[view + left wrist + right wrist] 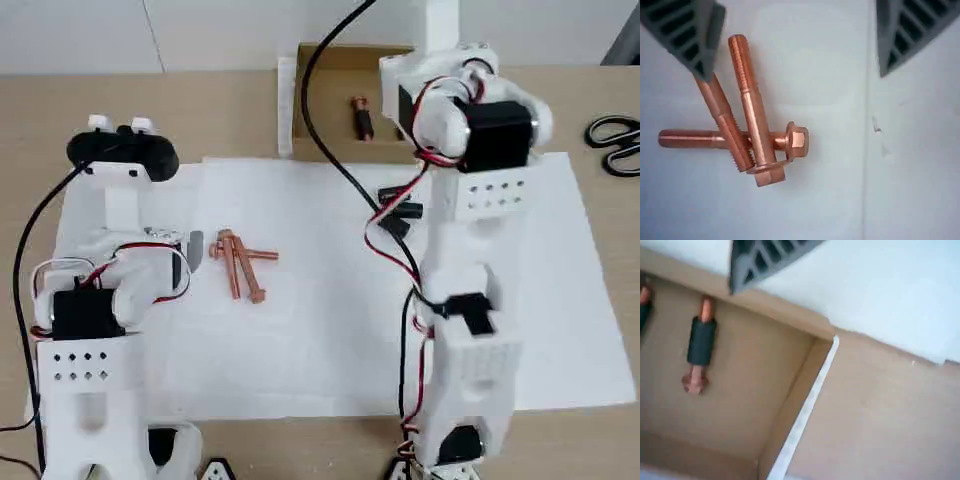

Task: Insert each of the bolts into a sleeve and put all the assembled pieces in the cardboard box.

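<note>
Three loose copper bolts [241, 262] lie crossed on the white sheet, two [752, 107] resting over the other one. My left gripper [795, 70] hovers open just above them, with one grey finger [695, 37] over a bolt's head end. The cardboard box [318, 100] stands at the back of the table. An assembled bolt in a black sleeve [361, 118] lies inside it [700, 345]. My right arm [470, 130] leans over the box. One finger [765, 260] of its gripper shows above the box's edge, with nothing touching it. Two dark short pieces [400, 210] lie beside that arm.
The white paper sheet [320, 340] covers the table's middle. Black scissors [615, 145] lie at the far right. Cables [340, 160] run along my right arm across the sheet. The box's side wall [790, 405] carries a white flap [805, 415]. A second sleeved piece [644, 310] lies inside.
</note>
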Controlling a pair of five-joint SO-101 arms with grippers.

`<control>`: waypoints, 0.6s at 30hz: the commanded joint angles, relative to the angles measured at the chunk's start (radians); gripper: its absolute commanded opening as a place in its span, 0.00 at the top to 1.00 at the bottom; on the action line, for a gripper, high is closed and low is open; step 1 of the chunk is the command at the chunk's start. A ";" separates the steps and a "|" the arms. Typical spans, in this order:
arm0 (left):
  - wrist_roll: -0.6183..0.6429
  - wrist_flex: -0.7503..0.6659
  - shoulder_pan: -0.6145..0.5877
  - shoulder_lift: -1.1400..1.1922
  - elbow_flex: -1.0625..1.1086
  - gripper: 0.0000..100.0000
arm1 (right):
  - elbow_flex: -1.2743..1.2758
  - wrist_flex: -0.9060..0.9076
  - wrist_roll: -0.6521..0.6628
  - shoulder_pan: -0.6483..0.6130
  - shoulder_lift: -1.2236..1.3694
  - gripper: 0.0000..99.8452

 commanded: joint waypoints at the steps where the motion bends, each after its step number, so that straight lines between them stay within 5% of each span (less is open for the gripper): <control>1: 0.066 0.006 -0.028 -0.021 -0.012 0.79 | 0.330 0.007 0.008 0.012 -0.282 0.82; 12: 0.442 0.005 -0.173 -0.021 -0.012 0.79 | 1.264 -0.067 0.005 -0.019 -0.878 0.82; 18: 0.502 0.003 -0.172 -0.021 -0.005 0.80 | 1.574 -0.302 0.005 0.025 -0.952 0.82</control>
